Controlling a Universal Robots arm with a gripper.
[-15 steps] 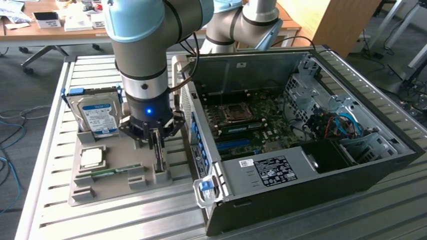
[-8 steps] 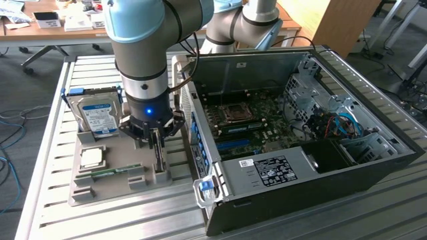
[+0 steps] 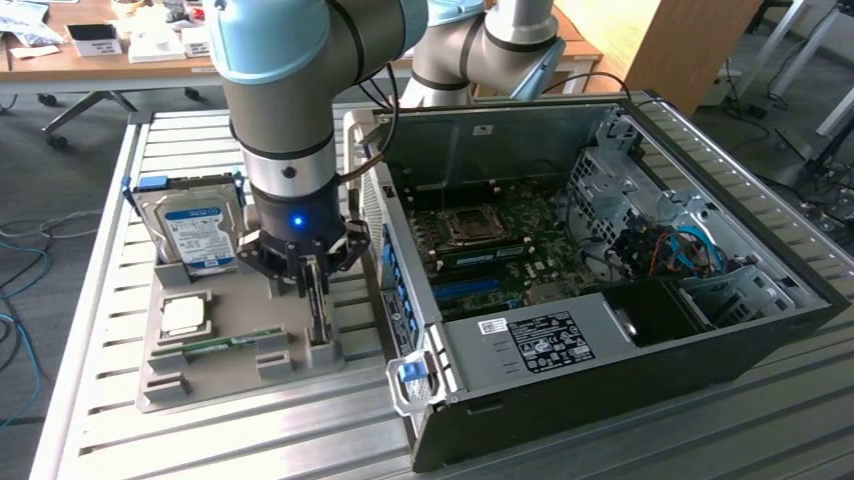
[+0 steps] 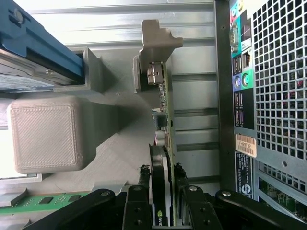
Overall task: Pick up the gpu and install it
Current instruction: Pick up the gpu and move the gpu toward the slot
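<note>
Where the gpu (image 3: 320, 322) (image 4: 162, 158) stands: on edge in a slot of the grey holder (image 3: 214, 385) (image 4: 110, 139), at 9 o'clock from the computer case (image 3: 747, 330) (image 4: 283, 72).
Pincer: the gripper (image 3: 310, 285) (image 4: 161, 168) is straight over the card, a finger pressed to each face, pinching it.
Writing: blue-and-white label on the hard drive (image 3: 198, 232) (image 4: 33, 52), white sticker (image 3: 545, 340) inside the case, barcode sticker (image 4: 246, 144) on the case's back, green logo (image 4: 159, 221) on the card; I can read none of it.
Count: one gpu, one hard drive, one square processor chip (image 3: 183, 317), one green memory stick (image 3: 214, 345) (image 4: 43, 200).
Holder contents: all four; the drive at 11 o'clock from the gripper, the chip and stick at 8 o'clock.
Case: side open, motherboard showing.
</note>
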